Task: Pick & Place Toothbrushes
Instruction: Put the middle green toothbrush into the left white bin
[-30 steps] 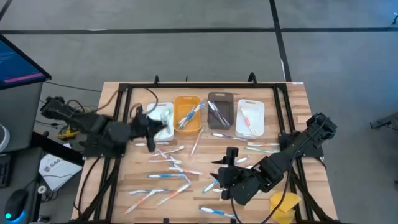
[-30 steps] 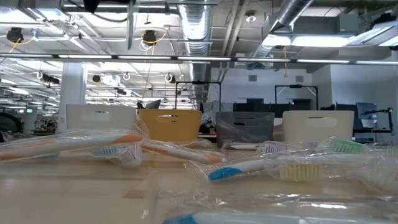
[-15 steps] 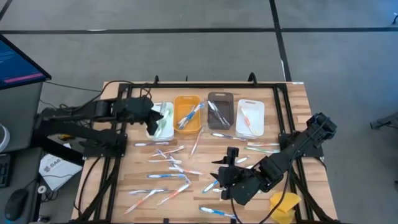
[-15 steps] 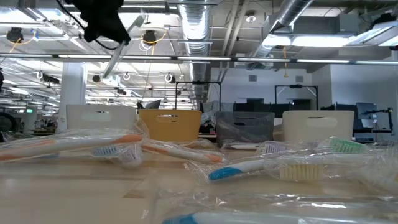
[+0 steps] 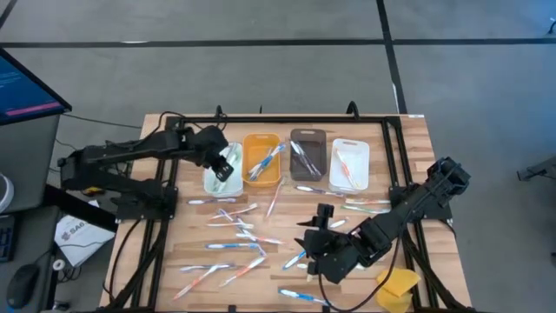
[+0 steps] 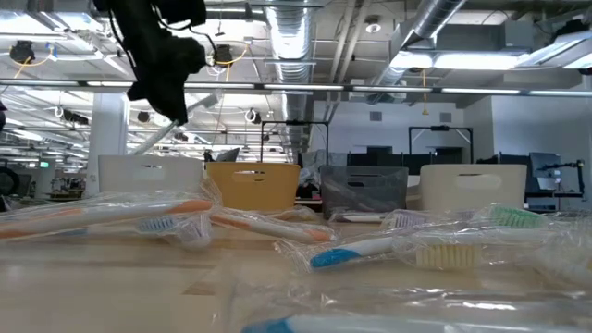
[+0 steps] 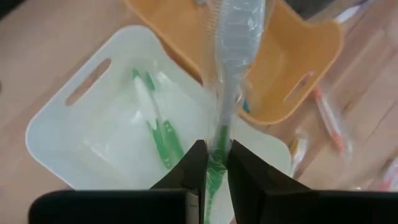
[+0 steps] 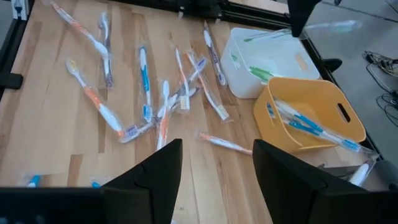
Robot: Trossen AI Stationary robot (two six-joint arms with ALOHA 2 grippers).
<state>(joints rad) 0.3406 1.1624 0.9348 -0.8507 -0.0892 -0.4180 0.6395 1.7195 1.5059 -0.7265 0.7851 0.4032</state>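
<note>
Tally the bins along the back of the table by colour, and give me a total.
White: 2, the left-end bin and the right-end bin
Orange: 1, the orange bin
Grey: 1, the grey bin
Total: 4 bins

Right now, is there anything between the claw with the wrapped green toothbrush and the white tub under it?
Nothing: in the left wrist view, the left claw holds the green toothbrush over the white tub, with only air between.
</note>
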